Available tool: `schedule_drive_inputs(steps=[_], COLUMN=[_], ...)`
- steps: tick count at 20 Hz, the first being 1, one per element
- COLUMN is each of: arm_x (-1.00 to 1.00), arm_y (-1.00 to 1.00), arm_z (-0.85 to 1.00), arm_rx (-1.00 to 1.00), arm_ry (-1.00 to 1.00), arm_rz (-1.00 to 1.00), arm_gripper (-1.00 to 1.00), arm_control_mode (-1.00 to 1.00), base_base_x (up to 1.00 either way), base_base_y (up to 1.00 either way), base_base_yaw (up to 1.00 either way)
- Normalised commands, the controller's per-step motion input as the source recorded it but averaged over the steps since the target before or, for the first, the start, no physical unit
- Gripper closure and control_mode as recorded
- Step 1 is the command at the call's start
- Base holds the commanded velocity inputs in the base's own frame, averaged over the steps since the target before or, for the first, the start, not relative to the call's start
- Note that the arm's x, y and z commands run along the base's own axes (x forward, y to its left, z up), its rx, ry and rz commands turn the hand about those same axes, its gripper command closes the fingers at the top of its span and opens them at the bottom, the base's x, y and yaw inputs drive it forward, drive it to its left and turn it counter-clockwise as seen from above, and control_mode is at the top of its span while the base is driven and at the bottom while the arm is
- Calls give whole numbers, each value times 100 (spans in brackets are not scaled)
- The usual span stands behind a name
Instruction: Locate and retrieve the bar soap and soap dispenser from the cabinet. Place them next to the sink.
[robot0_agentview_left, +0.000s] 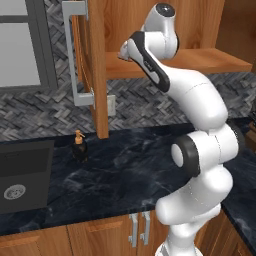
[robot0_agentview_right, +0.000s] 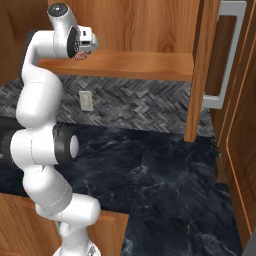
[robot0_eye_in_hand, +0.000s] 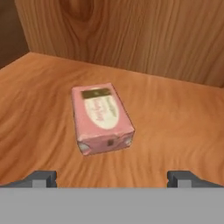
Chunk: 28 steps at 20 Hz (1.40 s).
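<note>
The arm (robot0_agentview_left: 200, 150) is glossy white, built of fat rounded segments like stacked capsules. Dark grey-black bands ring its joints, one wide collar at the elbow and a long black strip along the forearm. A round grey cap tops the wrist (robot0_agentview_right: 61, 11). Its fingertips (robot0_eye_in_hand: 41, 178) are small grey blocks.

Bar soap (robot0_eye_in_hand: 101, 119) label print illegible
</note>
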Motion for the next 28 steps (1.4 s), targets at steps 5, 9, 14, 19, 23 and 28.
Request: schedule_drive_inputs(steps=[5, 9, 14, 19, 23, 28], arm_x=[46, 40, 24, 1, 6, 4], arm_y=[5, 20, 20, -1, -3, 5], arm_z=[-3, 0, -3, -20, -26, -23], arm_rx=[-1, -1, -1, 0, 0, 3], arm_ry=[4, 2, 0, 7, 3, 0], arm_rz=[-1, -2, -5, -1, 0, 2], arm_gripper=[-100, -100, -100, -100, -100, -100], arm_control_mode=[-100, -100, -100, -100, -100, -100], base_base_x=[0, 0, 0, 0, 0, 0], base_base_y=[0, 0, 0, 0, 0, 0], base_base_yaw=[0, 0, 0, 0, 0, 0])
